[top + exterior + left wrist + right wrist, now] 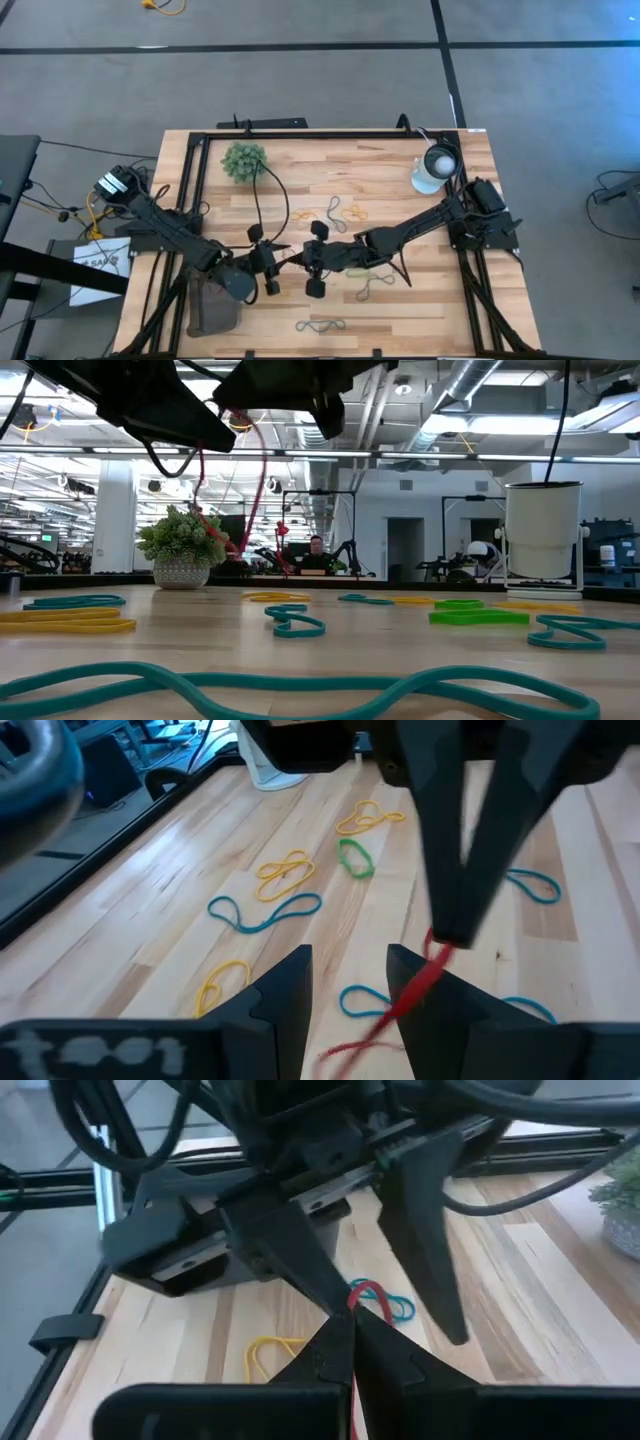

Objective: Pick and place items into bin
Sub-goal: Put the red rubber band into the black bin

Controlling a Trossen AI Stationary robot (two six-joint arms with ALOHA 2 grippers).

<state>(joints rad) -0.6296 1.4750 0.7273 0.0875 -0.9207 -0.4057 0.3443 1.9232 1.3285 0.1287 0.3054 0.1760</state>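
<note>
Currently both arms meet over the middle of the table [400,300], front half. The right gripper [345,1325] has its fingers closed on a red band [425,975], pinched at the tips; in the left wrist view the band hangs from those tips as a slack strand. The left gripper [348,982] faces it with fingers apart, one on each side of the hanging strand, not touching it as far as I can tell.

Judgement: this looks like a hand-over. The right arm holds the band up off the wood so the left fingers can close on it, and the bin [213,308] sits at the front left corner, under the left arm, well apart from the right arm's side.

Orientation: the red band hangs in a slack, curved loop, long axis running down and away from the right fingertips, sloping toward the left gripper; free end lowest.

Other bands lie flat and untouched: yellow bands [285,872], a green band [354,857], a blue-grey band [265,912], scattered mid-table, with one more blue-grey loop [322,325] near the front edge. Bin contents: cannot tell.
</note>
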